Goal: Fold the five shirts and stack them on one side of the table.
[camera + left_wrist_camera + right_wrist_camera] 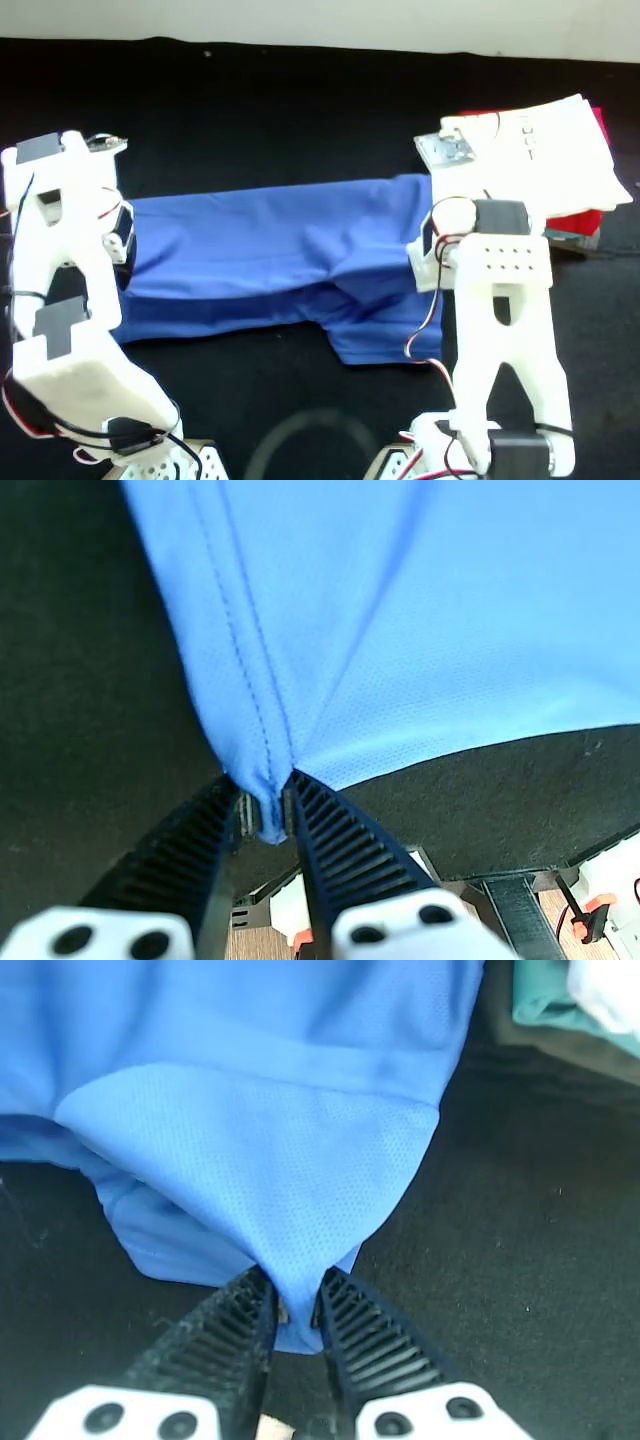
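Fingers (190,850) of the left gripper (265,805) were pressed together on a bunched, stitched edge of the blue shirt (400,610). The cloth sat between the ribbed pads right at their tips. From that pinch it fanned outward, with two seam lines running away from the fingertips.

The right gripper (297,1295) was closed the same way. Its fingers (360,1335) nipped a narrow tuck of the shirt (250,1130) between the tips, and the fabric widened from there into a rounded flap with more blue layers behind it.

From above, the shirt (280,250) stretched as a long band across the middle of the black table (250,100). Its one end was at the left gripper (122,238) and its other end at the right gripper (425,255). A looser lower layer spread toward the arms' bases, ending in a corner just beside the right arm.

A stack (545,150) of folded shirts lay beyond the right gripper, at the table's right side. It had a white one on top and a red one (575,222) showing under it. The stack's near corner sat just beside the blue shirt's right end; whether they touched, I could not tell. The right wrist view caught a teal layer (545,1005) of that stack, near the blue cloth's edge.
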